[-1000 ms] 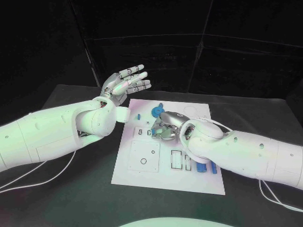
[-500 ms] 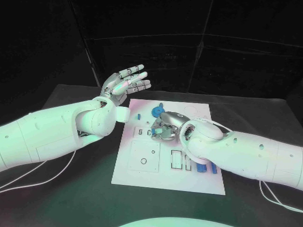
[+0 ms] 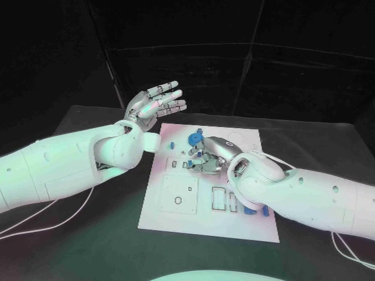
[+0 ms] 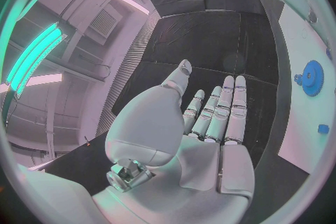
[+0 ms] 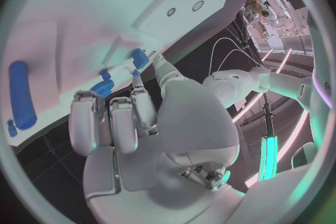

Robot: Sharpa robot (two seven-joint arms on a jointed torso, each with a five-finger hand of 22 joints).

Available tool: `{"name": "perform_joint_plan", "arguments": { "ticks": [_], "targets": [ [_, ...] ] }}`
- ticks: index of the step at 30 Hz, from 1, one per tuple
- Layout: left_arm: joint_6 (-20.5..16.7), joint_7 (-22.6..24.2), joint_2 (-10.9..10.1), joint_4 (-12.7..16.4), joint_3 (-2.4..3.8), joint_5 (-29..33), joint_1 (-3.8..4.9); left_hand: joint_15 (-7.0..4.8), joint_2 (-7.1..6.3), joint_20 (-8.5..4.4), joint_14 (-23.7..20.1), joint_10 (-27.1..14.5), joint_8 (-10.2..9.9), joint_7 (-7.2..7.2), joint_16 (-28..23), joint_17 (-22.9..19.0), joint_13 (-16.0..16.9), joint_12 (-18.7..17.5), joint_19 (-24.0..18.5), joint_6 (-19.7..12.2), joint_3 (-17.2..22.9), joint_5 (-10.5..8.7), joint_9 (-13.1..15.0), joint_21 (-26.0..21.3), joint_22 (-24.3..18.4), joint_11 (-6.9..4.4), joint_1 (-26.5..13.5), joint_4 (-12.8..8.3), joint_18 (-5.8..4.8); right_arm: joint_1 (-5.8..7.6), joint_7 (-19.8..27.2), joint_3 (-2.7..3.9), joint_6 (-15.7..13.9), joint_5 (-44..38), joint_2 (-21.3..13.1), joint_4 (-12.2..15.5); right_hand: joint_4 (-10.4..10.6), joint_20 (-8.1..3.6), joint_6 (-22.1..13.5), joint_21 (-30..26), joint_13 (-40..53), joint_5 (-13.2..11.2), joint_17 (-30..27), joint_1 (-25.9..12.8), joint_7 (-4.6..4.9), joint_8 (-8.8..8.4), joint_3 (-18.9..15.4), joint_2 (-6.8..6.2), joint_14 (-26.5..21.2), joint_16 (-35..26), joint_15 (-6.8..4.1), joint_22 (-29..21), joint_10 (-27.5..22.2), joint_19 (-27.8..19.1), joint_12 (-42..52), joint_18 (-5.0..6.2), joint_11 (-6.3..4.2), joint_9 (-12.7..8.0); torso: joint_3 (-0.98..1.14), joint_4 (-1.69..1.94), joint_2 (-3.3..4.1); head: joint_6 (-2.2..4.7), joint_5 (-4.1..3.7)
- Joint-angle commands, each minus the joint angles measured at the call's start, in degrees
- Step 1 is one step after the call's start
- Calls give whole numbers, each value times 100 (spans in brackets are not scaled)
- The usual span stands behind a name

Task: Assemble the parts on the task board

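The white task board (image 3: 179, 205) lies in the middle of the black table. My right hand (image 3: 206, 158) is above the board's upper middle with its fingers curled down. In the right wrist view my right hand (image 5: 140, 123) has let go of a small blue part (image 5: 140, 58), which stands on the board (image 5: 84, 22) by the thumb tip. A blue gear (image 3: 194, 138) sits just beyond that hand. My left hand (image 3: 158, 100) is raised off the board's far left corner, fingers apart and straight, holding nothing; the left wrist view shows its bare palm (image 4: 203, 140).
Several blue parts (image 3: 252, 208) lie near the board's right edge under my right forearm. A small blue piece (image 3: 171, 144) stands at the board's left edge beside my left wrist. A long blue peg (image 5: 21, 95) lies on the board.
My right forearm and wrist have swung slightly right and nearer to me, while the hand stays above the same spot of the board. The left hand has not moved.
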Motion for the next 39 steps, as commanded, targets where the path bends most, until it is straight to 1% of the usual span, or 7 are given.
{"name": "perform_joint_plan", "arguments": {
  "ticks": [1, 11, 20, 28, 33, 35, 39],
  "targets": [
    [84, 19, -5, -22, 5, -36, 10, -6, 31, 0, 57, 65, 12, 692, 25, 9, 7, 33, 41, 54, 14, -26, 11, 24, 8, -1, -20, -45, 92, 8, 973, 7, -544, 145, -139, 183, -2, 48, -33, -32, 213, 31, 779, 41, 3, -19, -29, -3, 438, -7, 45, 279, -31, 8, 12, -81, 10, 0, -3, 6, -4, 24, 10],
    [659, -348, -86, -190, 3, -504, 54, -390, 53, -161, 1339, 1420, 288, 491, 428, 170, 93, 356, 1072, 1581, 21, -7, 131, 429, 125, -289, -260, 9, 302, 233, 2043, 93, -415, 1063, -1115, 982, -4, 51, 62, -127, 133, 239, 606, 153, -16, 52, -59, 85, 392, -99, 40, 70, -96, -136, -71, -35, -3, 29, 1, -11, -12, 51, 16],
    [1678, -1608, -226, -381, -74, -2316, 274, -1218, 99, -960, 3771, 3335, 660, -117, 1667, 1058, 325, 902, 2875, 2727, -79, -9, 214, 1402, 523, -1025, -577, 379, 322, 625, 2358, 132, -326, 2200, -1927, 1139, -51, 3, 322, -224, 80, 559, 445, 308, -78, 190, -61, 184, 353, -196, -15, -121, -129, -260, -132, 6, -65, 59, 42, -26, -93, 66, 6],
    [2194, -3319, -252, -291, -95, -4039, 434, -1575, -70, -1393, 4074, 4295, 777, -482, 6833, 6294, 1020, 1609, 3734, 3200, -276, -4, 407, 2848, 1579, -1400, -820, 765, 233, 789, 2340, 136, -301, 2543, -2153, 874, -41, -6, 360, -237, 76, 571, 427, 305, -87, 213, -72, 201, 349, -210, -24, -143, -125, -272, -135, 11, -74, 61, 93, -19, -175, 27, 14],
    [2343, -4378, -117, -279, -280, -4770, 627, -1649, -37, -1484, 4155, 4276, 1060, -547, 8068, 7838, 2009, 2665, 3982, 3267, -631, -38, 730, 5048, 4036, -1501, -1116, 1200, -69, 835, 2320, 136, -242, 2719, -2144, 759, -70, -19, 380, -267, 58, 620, 387, 352, -98, 226, -78, 195, 341, -236, -37, -200, -134, -306, -156, 22, -87, 56, 119, 12, -204, 6, -12],
    [2423, -4801, -31, -298, -371, -4942, 696, -1628, 9, -1536, 4200, 3950, 1333, -557, 8381, 8276, 3266, 3854, 4077, 3092, -826, -57, 1049, 6223, 5385, -1512, -1091, 1380, -227, 845, 2304, 137, -217, 2769, -2120, 714, -73, -21, 381, -276, 55, 629, 374, 358, -99, 227, -79, 195, 338, -243, -38, -220, -136, -319, -159, 27, -88, 55, 128, 12, -217, -8, -8],
    [2510, -5372, 168, -325, -491, -5380, 765, -1651, 65, -1486, 4210, 3639, 1625, -559, 8432, 8354, 3876, 4426, 4064, 2844, -983, -60, 1377, 6788, 6052, -1485, -1039, 1515, -305, 854, 2267, 136, -184, 2816, -2081, 650, -73, -23, 382, -291, 44, 644, 350, 358, -99, 227, -82, 196, 332, -258, -40, -250, -143, -338, -171, 33, -88, 53, 130, 19, -231, -23, -14]
  ]
}}
